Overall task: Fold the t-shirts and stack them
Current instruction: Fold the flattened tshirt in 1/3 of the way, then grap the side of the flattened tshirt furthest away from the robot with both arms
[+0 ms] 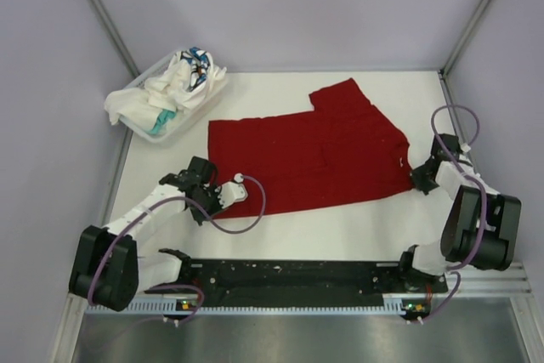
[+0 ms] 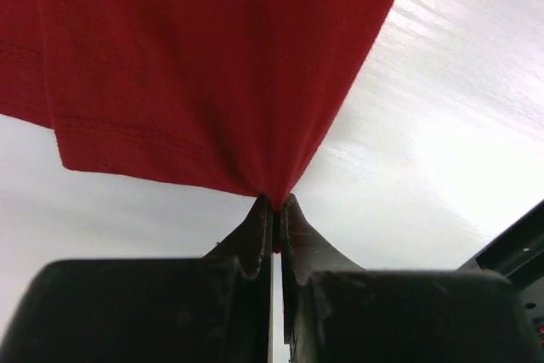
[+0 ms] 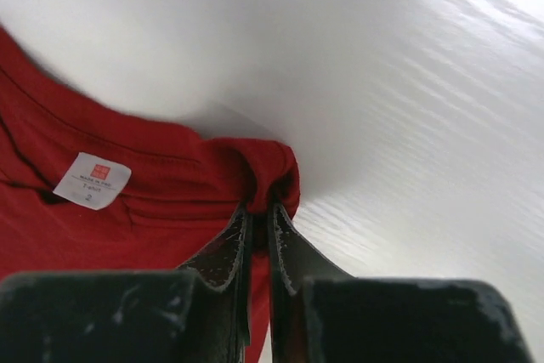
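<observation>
A red t-shirt point(image 1: 323, 152) lies spread on the white table, one sleeve pointing to the back. My left gripper point(image 1: 211, 178) is shut on the shirt's left bottom corner; in the left wrist view the red cloth point(image 2: 212, 65) is pinched between the fingers point(image 2: 274, 206) and hangs lifted off the table. My right gripper point(image 1: 418, 176) is shut on the shirt's right edge by the collar; the right wrist view shows the bunched cloth point(image 3: 272, 167) in the gripper point(image 3: 259, 210) and a white neck label point(image 3: 92, 180).
A white basket point(image 1: 189, 121) at the back left holds a heap of white and teal t-shirts point(image 1: 170, 87), some hanging over its left rim. Grey walls enclose the table. A black rail point(image 1: 289, 282) runs along the near edge between the arm bases.
</observation>
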{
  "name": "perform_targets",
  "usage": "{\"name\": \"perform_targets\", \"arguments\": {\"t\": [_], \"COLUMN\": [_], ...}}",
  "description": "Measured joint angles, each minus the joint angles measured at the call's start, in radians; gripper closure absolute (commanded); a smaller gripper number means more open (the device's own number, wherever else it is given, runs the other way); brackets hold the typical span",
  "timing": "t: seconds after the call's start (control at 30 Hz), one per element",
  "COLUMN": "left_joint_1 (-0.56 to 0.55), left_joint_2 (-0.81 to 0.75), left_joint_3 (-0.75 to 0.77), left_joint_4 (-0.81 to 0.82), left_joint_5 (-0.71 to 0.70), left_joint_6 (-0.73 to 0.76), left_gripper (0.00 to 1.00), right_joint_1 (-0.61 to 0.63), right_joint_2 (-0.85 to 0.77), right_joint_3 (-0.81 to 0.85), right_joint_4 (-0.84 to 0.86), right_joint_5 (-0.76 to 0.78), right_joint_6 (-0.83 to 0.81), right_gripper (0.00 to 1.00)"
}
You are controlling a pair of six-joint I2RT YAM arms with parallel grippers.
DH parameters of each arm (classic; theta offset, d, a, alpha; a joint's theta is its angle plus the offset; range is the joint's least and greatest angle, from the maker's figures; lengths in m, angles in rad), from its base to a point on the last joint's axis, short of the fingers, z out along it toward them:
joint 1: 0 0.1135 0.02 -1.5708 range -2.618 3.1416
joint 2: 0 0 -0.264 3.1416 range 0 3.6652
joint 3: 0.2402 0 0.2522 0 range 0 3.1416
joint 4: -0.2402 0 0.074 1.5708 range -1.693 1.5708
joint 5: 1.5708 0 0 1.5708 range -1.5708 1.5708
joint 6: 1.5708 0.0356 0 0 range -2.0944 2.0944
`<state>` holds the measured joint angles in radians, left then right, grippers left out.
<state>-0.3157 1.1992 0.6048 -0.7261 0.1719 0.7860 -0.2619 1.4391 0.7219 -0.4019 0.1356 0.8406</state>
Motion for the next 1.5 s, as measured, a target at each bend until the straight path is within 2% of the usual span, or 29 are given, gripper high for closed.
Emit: {"name": "perform_targets", "arguments": {"t": [0.1,0.23,0.4,0.5,0.67,0.7,0.73,0.77,0.8,0.87,0.9,0.93,1.03,1.2,1.27,1.33,1.37,1.5], "left_joint_1": [0.0,0.0,-0.002,-0.003,-0.005,-0.006,-0.006,-0.006,-0.007,-0.007,-0.007,-0.007,0.007,0.101,0.122,0.134,0.139,0.161], "left_joint_2": [-0.023,-0.037,-0.075,-0.096,-0.098,-0.098,-0.098,-0.099,-0.101,-0.103,-0.102,-0.102,-0.092,0.027,0.133,0.277,0.328,0.521], "left_joint_3": [0.001,0.009,0.031,0.047,0.063,0.063,0.063,0.063,0.063,0.065,0.069,0.076,0.143,0.393,0.519,0.661,0.706,0.859], "left_joint_4": [-0.038,-0.13,-0.259,-0.316,-0.374,-0.383,-0.394,-0.402,-0.412,-0.433,-0.446,-0.457,-0.487,-0.396,-0.352,-0.295,-0.28,-0.217], "left_joint_5": [0.022,0.084,0.151,0.169,0.179,0.179,0.177,0.176,0.174,0.167,0.163,0.159,0.151,0.153,0.154,0.164,0.169,0.184], "left_joint_6": [0.027,0.075,0.143,0.169,0.195,0.201,0.208,0.214,0.214,0.226,0.23,0.23,0.222,0.098,0.031,-0.045,-0.071,-0.184], "left_gripper": [1.0,1.0,1.0,1.0,0.99,0.87,0.74,0.62,0.54,0.5,0.45,0.42,0.36,0.35,0.35,0.35,0.34,0.34], "right_joint_1": [-0.06,-0.153,-0.171,-0.174,-0.175,-0.175,-0.176,-0.177,-0.178,-0.18,-0.181,-0.181,-0.181,-0.142,-0.059,0.045,0.063,0.16], "right_joint_2": [-0.077,-0.325,-0.597,-0.673,-0.702,-0.702,-0.703,-0.704,-0.706,-0.706,-0.706,-0.706,-0.704,-0.605,-0.468,-0.285,-0.24,0.122], "right_joint_3": [-0.063,-0.186,-0.204,-0.204,-0.205,-0.205,-0.205,-0.205,-0.205,-0.201,-0.194,-0.183,-0.112,0.094,0.253,0.439,0.482,0.736], "right_joint_4": [-0.009,-0.124,-0.294,-0.379,-0.473,-0.493,-0.512,-0.527,-0.539,-0.555,-0.566,-0.573,-0.575,-0.328,-0.285,-0.209,-0.187,-0.14], "right_joint_5": [-0.013,0.009,0.088,0.122,0.146,0.152,0.154,0.156,0.156,0.159,0.159,0.158,0.142,-0.117,-0.142,-0.164,-0.173,-0.229], "right_joint_6": [0.029,0.082,0.131,0.17,0.239,0.252,0.262,0.269,0.278,0.285,0.278,0.277,0.223,0.043,-0.044,-0.142,-0.166,-0.312], "right_gripper": [1.0,1.0,1.0,1.0,1.0,0.92,0.74,0.49,0.24,0.06,0.04,0.04,0.13,0.14,0.14,0.2,0.23,0.3]}}
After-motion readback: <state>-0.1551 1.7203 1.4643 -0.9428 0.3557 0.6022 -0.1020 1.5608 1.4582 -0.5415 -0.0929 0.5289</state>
